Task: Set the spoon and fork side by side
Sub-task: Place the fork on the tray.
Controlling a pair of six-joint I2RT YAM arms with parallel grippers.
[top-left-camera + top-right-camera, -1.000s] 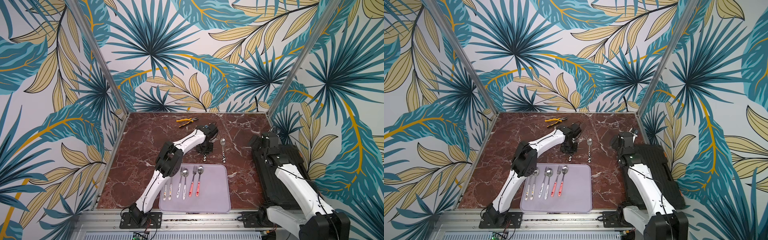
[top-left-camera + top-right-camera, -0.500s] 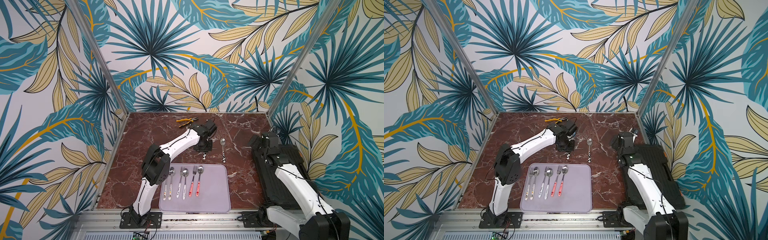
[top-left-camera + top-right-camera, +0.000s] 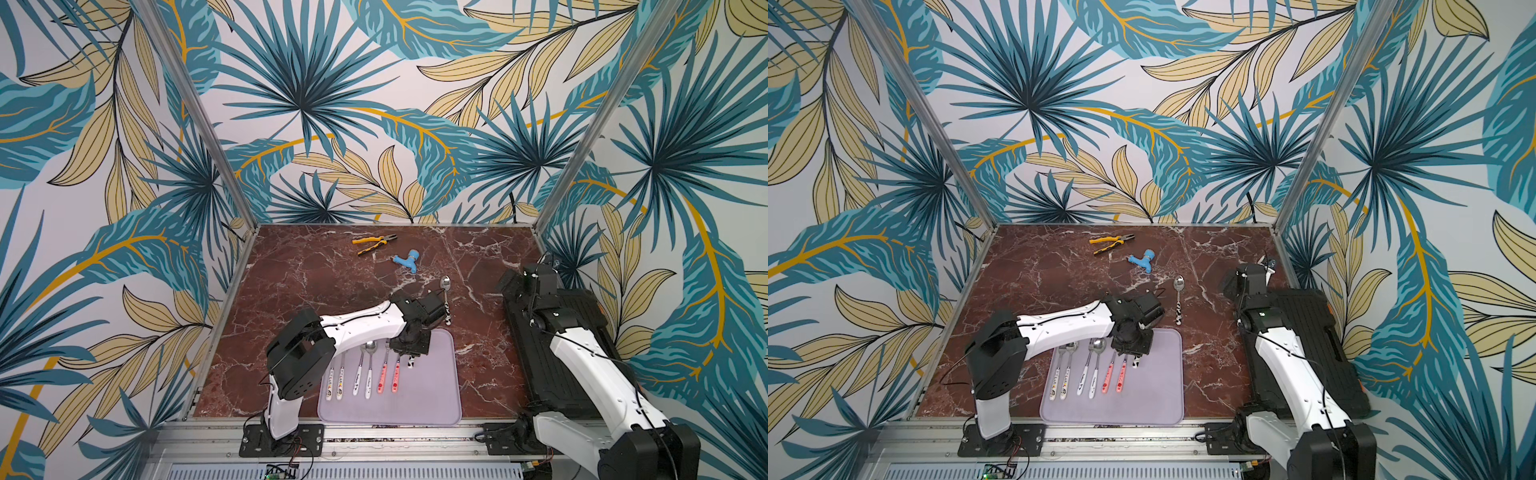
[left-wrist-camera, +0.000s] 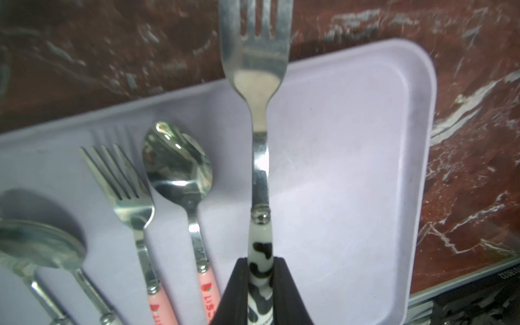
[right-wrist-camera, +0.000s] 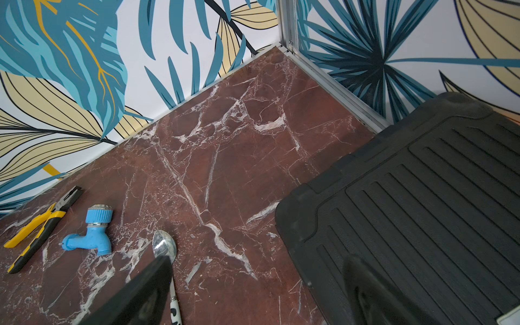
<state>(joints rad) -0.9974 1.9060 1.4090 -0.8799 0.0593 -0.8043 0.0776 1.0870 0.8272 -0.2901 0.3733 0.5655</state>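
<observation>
The cow-patterned fork (image 4: pixel 260 157) is pinched by its handle in the closed left gripper (image 4: pixel 260 270) and is held over the lavender tray (image 4: pixel 351 168), just beside the pink-handled spoon (image 4: pixel 177 166); whether it is touching the tray cannot be told. The matching cow-patterned spoon (image 3: pixel 446 297) is lying on the marble table (image 3: pixel 316 282), beyond the tray's far rim and well apart from the fork. The right gripper (image 5: pixel 259 261) is spread wide and empty, beside the black case (image 5: pixel 422 197). Several failures can be expected from here. The handle is narrow and glossy and is clamped around its middle, so the fork could be swung or rolled in the jaws as it is lowered. If it is released from a height, it could be bounced against the pink-handled spoon and the neat pairs disturbed. In the left wrist view the tines are seen past the far rim, so the head could be set on the rim and the fork left tilted. When the cow-patterned spoon is fetched, it could be pushed along the hard marble instead of lifted, or the nearby blue tap (image 5: pixel 90 236) could be knocked.
</observation>
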